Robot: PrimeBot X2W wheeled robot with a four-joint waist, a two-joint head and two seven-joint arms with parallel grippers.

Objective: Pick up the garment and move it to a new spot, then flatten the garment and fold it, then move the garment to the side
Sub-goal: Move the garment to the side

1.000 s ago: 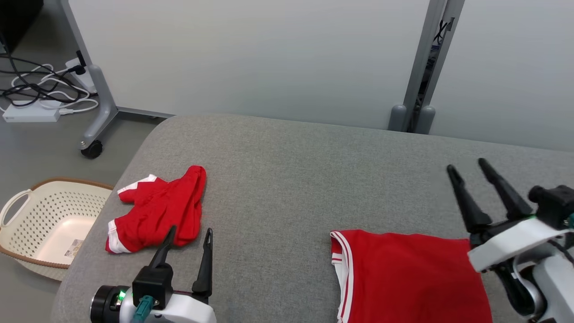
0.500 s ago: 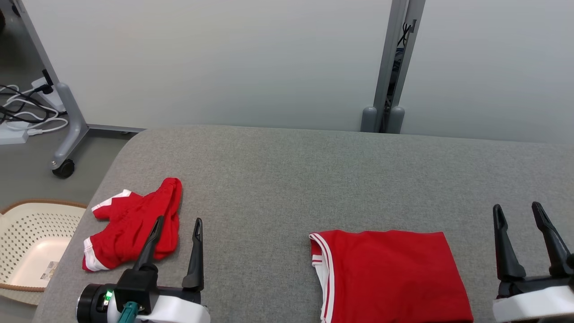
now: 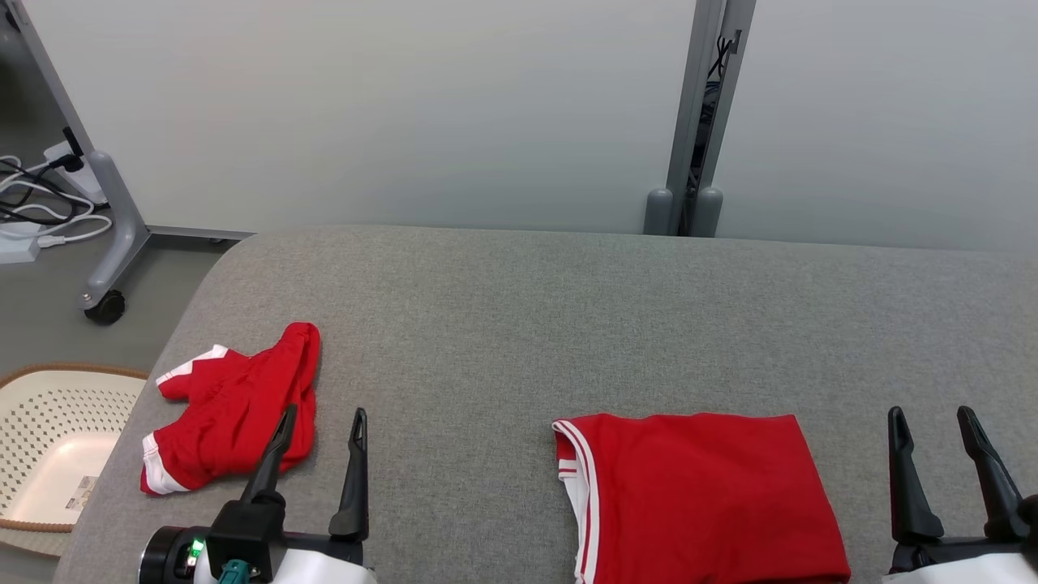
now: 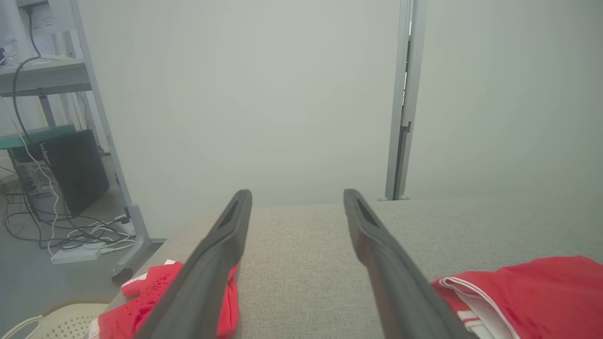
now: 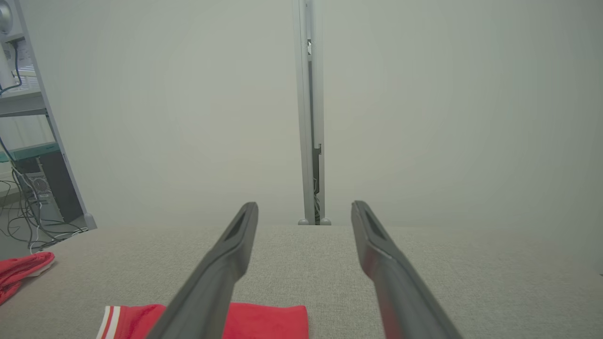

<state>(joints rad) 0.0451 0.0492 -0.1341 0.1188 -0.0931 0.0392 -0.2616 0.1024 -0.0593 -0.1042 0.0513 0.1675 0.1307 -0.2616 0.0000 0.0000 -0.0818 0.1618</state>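
Fully open, both jaws empty.

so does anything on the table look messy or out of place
Yes: the red garment near the left edge of the table lies crumpled in a heap, while the red shirt to its right is folded flat and square. Nothing else stands out.

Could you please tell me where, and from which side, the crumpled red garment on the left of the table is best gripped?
Probably at the bunched fold along the right edge of the crumpled red garment, coming down from above with the open left gripper, which is nearest. The garment lies low on the grey table, and that raised ridge offers loose cloth to pinch.
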